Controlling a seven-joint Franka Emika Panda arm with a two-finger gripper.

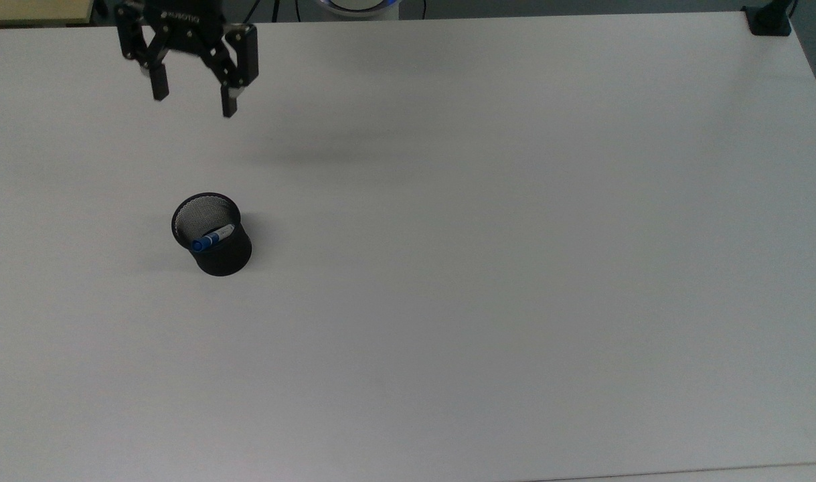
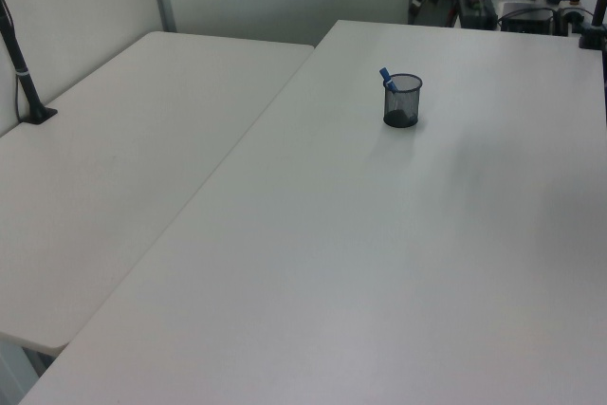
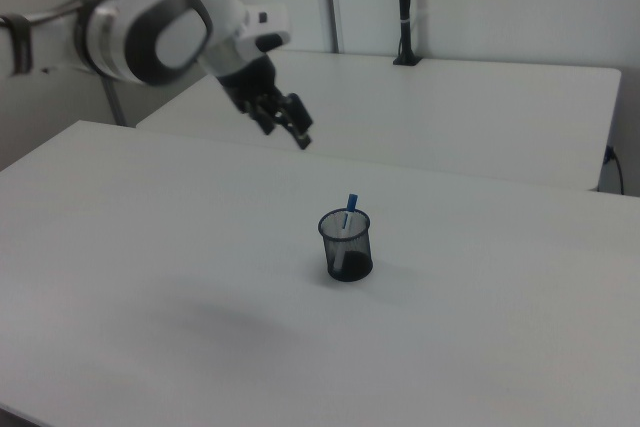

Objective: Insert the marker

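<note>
The marker point(image 1: 211, 238) stands inside the black mesh cup point(image 1: 221, 256), leaning on its rim with the blue cap end up. In the left view the marker point(image 2: 386, 76) pokes out above the cup point(image 2: 401, 106); in the right view the marker point(image 3: 350, 207) rises from the cup point(image 3: 347, 250). My gripper point(image 1: 193, 100) is open and holds nothing, high near the top view's upper left, well away from the cup. In the right view the gripper point(image 3: 297, 137) hangs up and to the left of the cup.
The white table point(image 1: 515, 234) spreads wide around the cup. A second white table point(image 2: 123, 158) adjoins it on the left view's left. A black clamp post point(image 1: 769, 20) sits at the top view's upper right corner.
</note>
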